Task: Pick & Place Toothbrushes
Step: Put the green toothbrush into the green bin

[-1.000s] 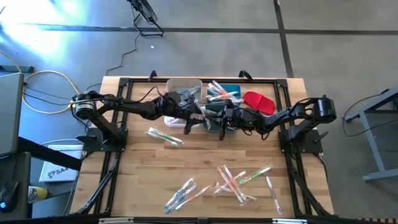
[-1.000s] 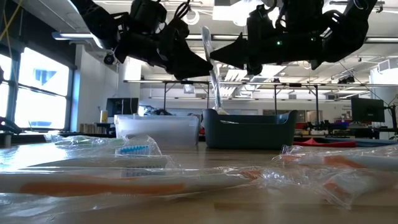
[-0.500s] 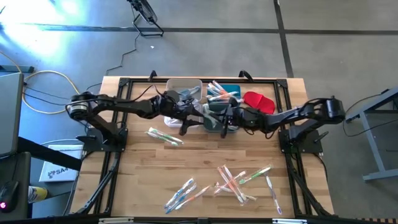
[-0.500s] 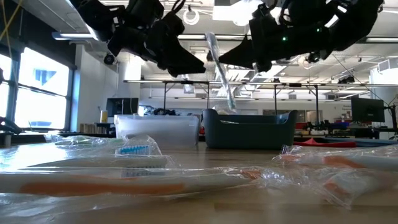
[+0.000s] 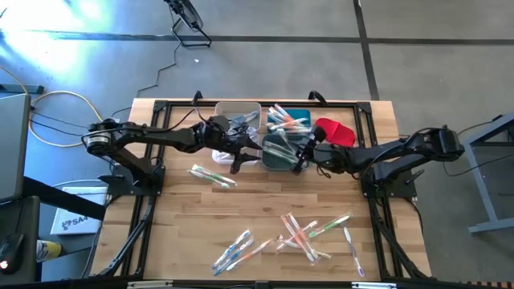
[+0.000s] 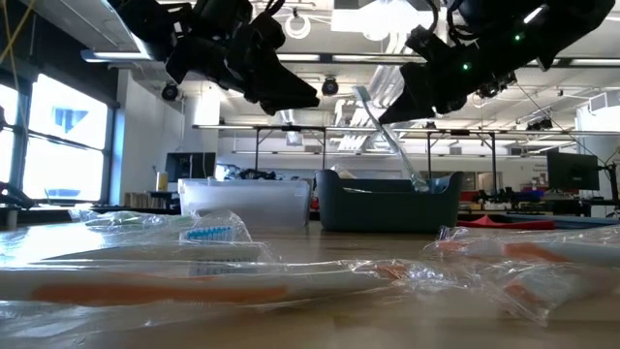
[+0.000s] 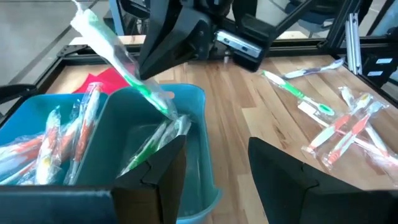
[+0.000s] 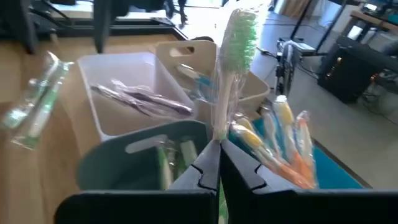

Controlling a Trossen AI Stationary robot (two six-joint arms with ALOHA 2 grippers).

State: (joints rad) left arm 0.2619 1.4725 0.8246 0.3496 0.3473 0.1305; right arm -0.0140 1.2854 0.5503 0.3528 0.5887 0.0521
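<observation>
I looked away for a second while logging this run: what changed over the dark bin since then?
The right gripper, shut on a green toothbrush, has shifted toward its own side over the dark bin, and the brush now slants instead of hanging nearly upright. The left gripper has stayed open and empty beside the bin. The loose toothbrushes on the table have not moved.

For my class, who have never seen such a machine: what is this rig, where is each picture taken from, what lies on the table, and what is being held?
Two dark robot arms work at a wooden table. One camera looks down from above, one sits at table height, and one rides on each wrist. Wrapped toothbrushes lie loose on the wood; more fill the bins at the back. The right gripper is shut on a green toothbrush above the dark bin. The left gripper hangs open beside it, holding nothing.
</observation>
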